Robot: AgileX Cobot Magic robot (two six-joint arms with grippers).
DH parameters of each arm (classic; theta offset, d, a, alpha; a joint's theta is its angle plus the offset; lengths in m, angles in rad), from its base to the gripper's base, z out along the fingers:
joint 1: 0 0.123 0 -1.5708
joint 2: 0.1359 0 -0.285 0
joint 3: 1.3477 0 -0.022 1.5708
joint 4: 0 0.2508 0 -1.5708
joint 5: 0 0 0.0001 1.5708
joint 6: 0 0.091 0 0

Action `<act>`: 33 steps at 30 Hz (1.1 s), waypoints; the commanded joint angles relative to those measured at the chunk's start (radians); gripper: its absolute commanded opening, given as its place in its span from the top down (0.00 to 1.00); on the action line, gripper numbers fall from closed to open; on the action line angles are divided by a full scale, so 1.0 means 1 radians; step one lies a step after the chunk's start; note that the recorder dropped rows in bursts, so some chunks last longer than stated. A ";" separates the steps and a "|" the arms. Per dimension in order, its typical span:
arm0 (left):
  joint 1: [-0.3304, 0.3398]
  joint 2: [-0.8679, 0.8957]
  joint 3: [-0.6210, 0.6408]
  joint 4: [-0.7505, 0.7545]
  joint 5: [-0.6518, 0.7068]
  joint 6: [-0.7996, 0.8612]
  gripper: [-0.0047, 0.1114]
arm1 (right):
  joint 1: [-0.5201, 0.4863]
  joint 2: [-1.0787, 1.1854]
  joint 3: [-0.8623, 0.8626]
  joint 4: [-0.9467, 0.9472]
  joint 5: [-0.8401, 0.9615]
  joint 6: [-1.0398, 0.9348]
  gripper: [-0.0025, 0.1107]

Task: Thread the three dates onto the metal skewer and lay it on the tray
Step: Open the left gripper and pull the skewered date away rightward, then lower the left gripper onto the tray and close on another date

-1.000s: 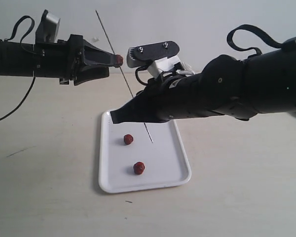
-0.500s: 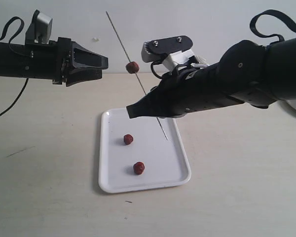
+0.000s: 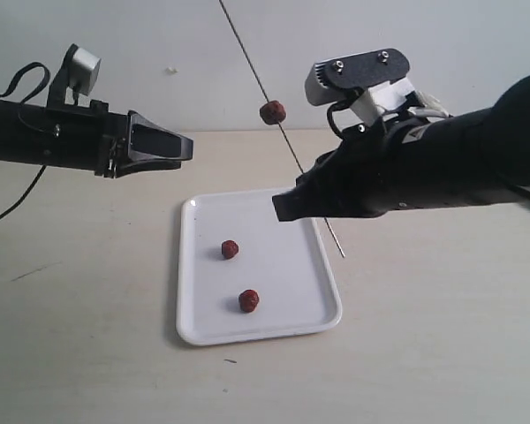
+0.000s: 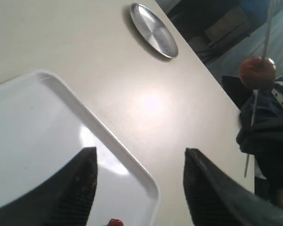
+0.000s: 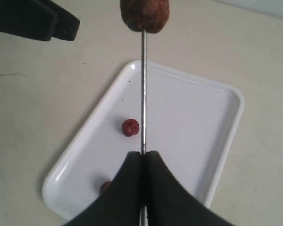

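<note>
My right gripper [image 3: 287,208] [image 5: 142,154] is shut on the thin metal skewer [image 3: 283,128] [image 5: 143,94], which slants up to the left above the white tray [image 3: 311,305] [image 5: 217,141]. One date [image 3: 272,112] [image 5: 145,14] [image 4: 257,72] is threaded on the skewer, high in the air. Two more dates lie on the tray, one [image 3: 230,249] [image 5: 130,127] farther back and one [image 3: 248,300] [image 5: 105,187] nearer the front. My left gripper [image 3: 187,148] [image 4: 140,153] is open and empty, hovering left of the skewered date, apart from it.
A round silver metal dish [image 4: 153,30] lies on the beige table beyond the tray. The right arm's bulk [image 3: 442,168] hangs over the table right of the tray.
The left gripper has stayed open and moved down a little. The right gripper has carried the skewer, with the date on it, up and to the right.
</note>
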 commanded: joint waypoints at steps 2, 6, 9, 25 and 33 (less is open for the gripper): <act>-0.014 -0.001 0.012 0.008 -0.022 0.148 0.49 | -0.005 -0.053 0.071 -0.011 0.033 0.017 0.98; -0.060 -0.001 0.012 0.049 -0.111 0.183 0.49 | -0.005 -0.057 0.114 -0.011 0.063 0.021 0.98; -0.114 -0.001 0.012 0.126 -0.249 0.206 0.49 | -0.005 -0.057 0.144 -0.011 0.058 0.021 0.98; -0.383 -0.001 0.012 0.635 -0.477 0.224 0.49 | -0.017 -0.057 0.167 -0.109 0.036 0.128 0.98; -0.427 -0.001 0.012 0.731 -0.500 0.228 0.40 | -0.091 -0.057 0.196 -0.248 0.062 0.271 0.98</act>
